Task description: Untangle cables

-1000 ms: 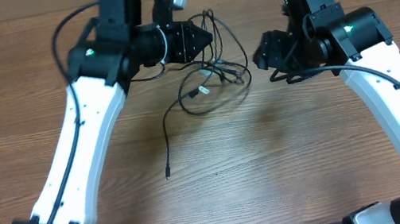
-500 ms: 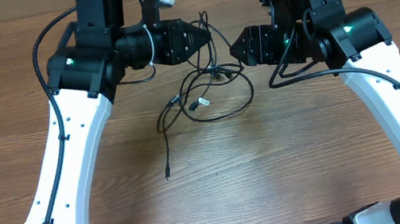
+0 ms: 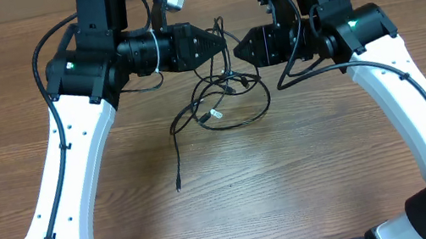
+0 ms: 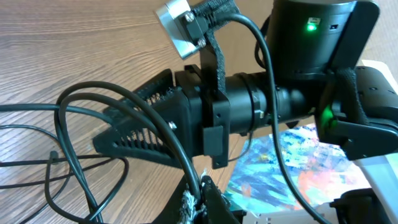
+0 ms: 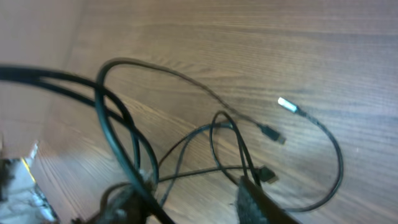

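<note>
The cables point(image 3: 226, 92) are thin black cords in loose tangled loops on the wooden table between my two arms. One long end point(image 3: 178, 183) trails toward the front. My left gripper point(image 3: 221, 43) is high above the tangle's far side, shut on one cable point(image 4: 168, 134) that runs up from between its fingertips point(image 4: 198, 202). My right gripper point(image 3: 240, 49) faces it closely from the right. It is open point(image 5: 193, 208), and cable loops point(image 5: 217, 137) lie between and below its fingers. A silver-tipped plug point(image 5: 286, 104) lies on the table beyond.
The other arm's black gripper body point(image 4: 186, 124) fills the middle of the left wrist view, very close. Thicker black arm wires point(image 3: 308, 70) hang by the right wrist. Bare wood table point(image 3: 307, 173) lies in front of the tangle.
My right gripper has moved left and away from me until it nearly meets the left gripper. The left arm has shifted slightly. The cable loops have been drawn a little.
</note>
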Robot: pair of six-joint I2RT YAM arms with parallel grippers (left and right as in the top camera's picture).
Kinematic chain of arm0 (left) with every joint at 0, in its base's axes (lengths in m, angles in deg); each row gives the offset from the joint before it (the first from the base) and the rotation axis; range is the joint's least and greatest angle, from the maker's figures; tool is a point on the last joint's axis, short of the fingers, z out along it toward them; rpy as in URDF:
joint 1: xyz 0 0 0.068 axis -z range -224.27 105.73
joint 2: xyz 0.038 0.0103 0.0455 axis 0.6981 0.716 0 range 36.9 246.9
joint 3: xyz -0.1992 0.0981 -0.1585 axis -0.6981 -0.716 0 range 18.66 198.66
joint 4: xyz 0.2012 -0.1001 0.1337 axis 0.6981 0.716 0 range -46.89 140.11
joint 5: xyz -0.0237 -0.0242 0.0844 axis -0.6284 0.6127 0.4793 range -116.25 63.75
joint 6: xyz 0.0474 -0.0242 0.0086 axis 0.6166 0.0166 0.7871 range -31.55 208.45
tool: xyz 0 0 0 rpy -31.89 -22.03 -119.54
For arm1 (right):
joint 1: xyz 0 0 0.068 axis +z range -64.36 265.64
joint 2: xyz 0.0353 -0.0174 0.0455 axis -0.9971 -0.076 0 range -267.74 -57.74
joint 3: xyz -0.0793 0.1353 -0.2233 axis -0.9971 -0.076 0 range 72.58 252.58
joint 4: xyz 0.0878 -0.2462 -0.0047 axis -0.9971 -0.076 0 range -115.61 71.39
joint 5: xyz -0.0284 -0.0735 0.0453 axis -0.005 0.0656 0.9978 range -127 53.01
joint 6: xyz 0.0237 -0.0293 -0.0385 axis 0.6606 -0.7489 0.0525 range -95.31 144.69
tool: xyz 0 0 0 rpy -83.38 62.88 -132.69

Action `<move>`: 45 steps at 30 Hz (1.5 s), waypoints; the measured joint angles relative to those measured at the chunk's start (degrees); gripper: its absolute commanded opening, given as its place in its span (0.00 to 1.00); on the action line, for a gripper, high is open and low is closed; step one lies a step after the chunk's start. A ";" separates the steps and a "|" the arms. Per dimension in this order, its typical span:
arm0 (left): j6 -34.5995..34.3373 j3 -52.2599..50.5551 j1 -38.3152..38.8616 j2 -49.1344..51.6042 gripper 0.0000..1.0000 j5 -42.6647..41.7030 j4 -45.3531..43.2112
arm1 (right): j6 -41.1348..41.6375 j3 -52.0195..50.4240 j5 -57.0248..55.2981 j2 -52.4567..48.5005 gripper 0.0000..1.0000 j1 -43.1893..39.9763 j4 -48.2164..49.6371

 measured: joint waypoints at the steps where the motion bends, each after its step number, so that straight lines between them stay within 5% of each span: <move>1: -0.17 0.00 0.00 0.00 0.04 -0.24 -0.02 | 0.02 0.00 0.17 -0.02 0.32 0.00 0.20; 7: -2.10 0.00 -0.44 0.00 0.04 -2.58 -3.52 | 0.42 0.00 0.00 -1.97 0.04 0.02 -0.07; 20: -1.27 0.00 -10.16 0.00 0.04 1.68 0.50 | 17.51 0.00 -22.60 -3.98 0.04 -5.01 -16.72; 27: 2.78 0.00 -10.43 0.02 0.04 14.62 6.45 | 18.51 0.00 -25.31 -3.98 0.04 -7.89 -20.61; 45: 6.23 0.00 -10.43 0.02 0.04 29.42 11.43 | 16.63 0.00 -26.49 -3.98 0.04 -22.99 -23.87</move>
